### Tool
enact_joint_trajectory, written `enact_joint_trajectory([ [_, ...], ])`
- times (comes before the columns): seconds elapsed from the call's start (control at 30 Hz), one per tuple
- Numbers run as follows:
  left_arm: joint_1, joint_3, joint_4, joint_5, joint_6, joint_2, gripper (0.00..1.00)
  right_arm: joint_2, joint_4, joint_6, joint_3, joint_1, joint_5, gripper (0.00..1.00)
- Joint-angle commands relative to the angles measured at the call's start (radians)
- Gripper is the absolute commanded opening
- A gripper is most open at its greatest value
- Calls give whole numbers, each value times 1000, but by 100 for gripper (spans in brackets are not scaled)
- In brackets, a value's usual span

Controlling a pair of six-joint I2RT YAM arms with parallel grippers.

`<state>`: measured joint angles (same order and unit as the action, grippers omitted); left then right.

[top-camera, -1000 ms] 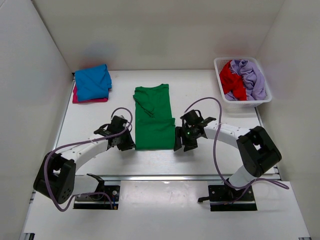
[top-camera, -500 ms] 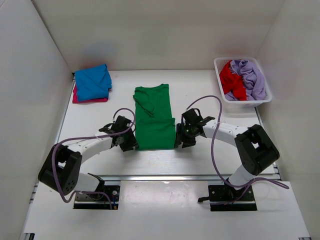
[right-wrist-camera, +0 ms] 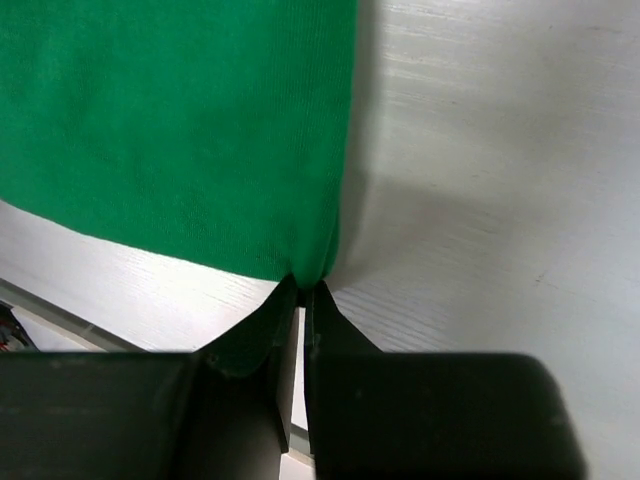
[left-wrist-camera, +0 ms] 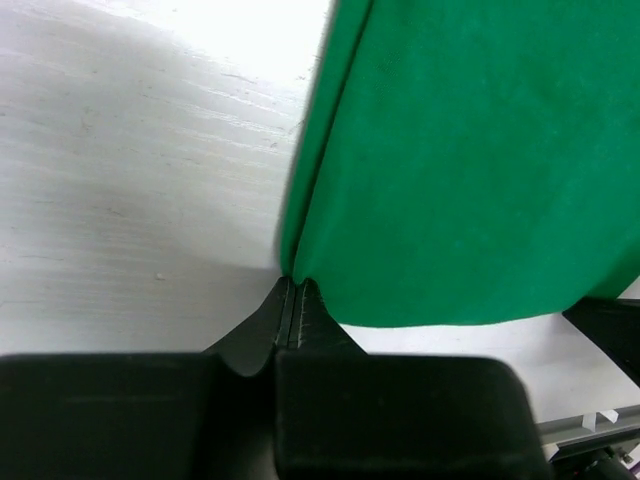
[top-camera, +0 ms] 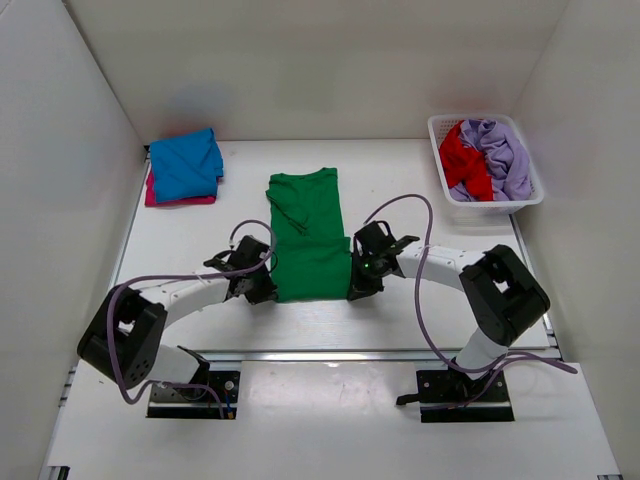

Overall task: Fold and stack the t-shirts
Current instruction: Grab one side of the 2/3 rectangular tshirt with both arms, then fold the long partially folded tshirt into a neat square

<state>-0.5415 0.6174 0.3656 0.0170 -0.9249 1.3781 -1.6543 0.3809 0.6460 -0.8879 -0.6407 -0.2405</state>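
Note:
A bright green t-shirt [top-camera: 308,235] lies folded into a long strip in the middle of the table, collar at the far end. My left gripper [top-camera: 268,290] is shut on its near left corner [left-wrist-camera: 300,262]; in the left wrist view the fingertips pinch the cloth's edge. My right gripper [top-camera: 352,288] is shut on the near right corner [right-wrist-camera: 318,262], the hem bunched between its tips. A folded blue t-shirt [top-camera: 186,163] lies on a magenta-pink one [top-camera: 160,197] at the far left. Red [top-camera: 466,160] and lilac [top-camera: 502,155] t-shirts lie crumpled in the basket.
The white lattice basket [top-camera: 487,205] stands at the far right by the side wall. White walls close in the table on the left, back and right. A metal rail [top-camera: 330,354] runs along the near edge by the arm bases.
Both grippers slid inward to the green t-shirt's near corners and closed on them. The shirt itself has hardly moved.

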Motion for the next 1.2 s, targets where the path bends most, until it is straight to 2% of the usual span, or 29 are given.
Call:
enact_joint_trajectory([
  [0.0, -2, -25, 33, 25, 4, -60, 0, 37, 21, -25, 9, -5, -6, 0],
  [0.17, -5, -97, 171, -25, 18, -215, 0, 119, 131, -72, 26, -29, -60, 0],
  [0.3, -12, -151, 308, -63, 15, -431, 0, 221, 206, -74, 67, -88, -74, 0],
  [0.47, -24, -232, 499, -132, -63, -719, 0, 373, 214, 17, 174, -189, -120, 0],
  [0.6, 29, -165, 665, -124, -55, -907, 0, 442, 262, 41, 199, -250, -140, 0],
  [0.8, 185, -18, 809, -114, 67, -942, 0, 491, 312, 64, 136, -277, -126, 0],
  [0.93, 296, 77, 838, -164, 142, -926, 0, 484, 361, 31, 47, -219, -125, 0],
  [1.03, 310, 126, 842, -172, 149, -892, 0, 449, 412, -6, -18, -192, -134, 0],
  [1.17, 246, 191, 832, -134, 118, -821, 0, 404, 464, -68, -123, -152, -141, 0],
])
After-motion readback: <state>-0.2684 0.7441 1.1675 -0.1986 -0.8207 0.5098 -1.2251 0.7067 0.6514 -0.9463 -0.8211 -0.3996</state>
